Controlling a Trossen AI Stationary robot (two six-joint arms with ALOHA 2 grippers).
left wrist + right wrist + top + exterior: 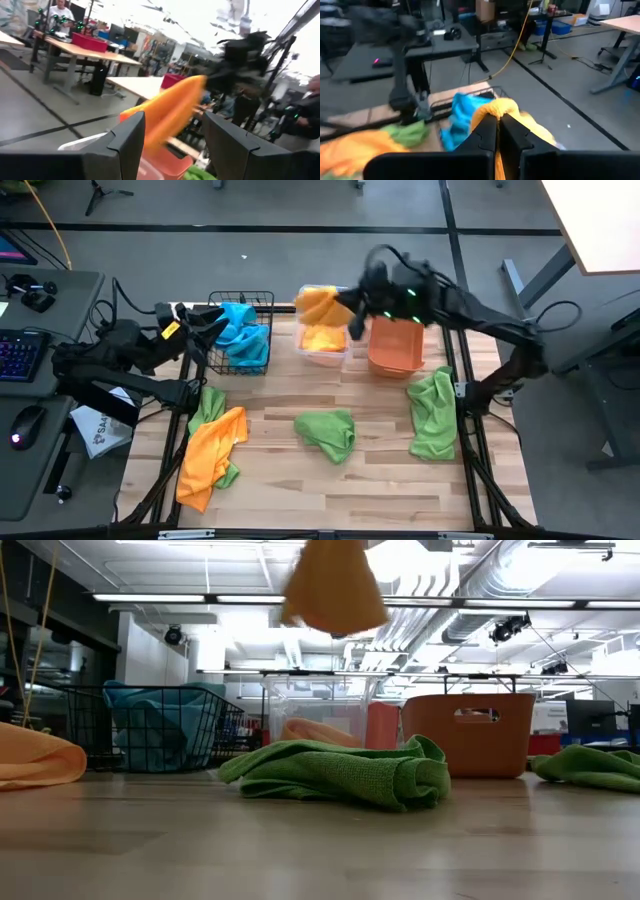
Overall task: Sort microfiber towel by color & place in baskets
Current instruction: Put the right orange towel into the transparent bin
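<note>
- The orange towel (322, 306) hangs from my right gripper (356, 322), above the clear plastic tub (322, 352); my two fingers (482, 137) are pressed together on its upper fold.
- In the low view this towel (333, 587) is high over the tub (318, 712), not touching it.
- A second orange cloth (324, 338) already lies inside the tub.
- The black wire mesh basket (243, 332) stands just beside the tub and holds turquoise towels (240, 330).
- The orange plastic bin (396, 346) stands on the other side of the tub, near my right arm.
- My left gripper (200, 323) waits near the wire basket with its fingers (129, 140) apart and nothing between them.
- On the table (300, 490) lie a green towel (328, 433) in the middle, another green one (434, 412) at the right edge, and an orange towel over a green one (212, 448) at the left.
</note>
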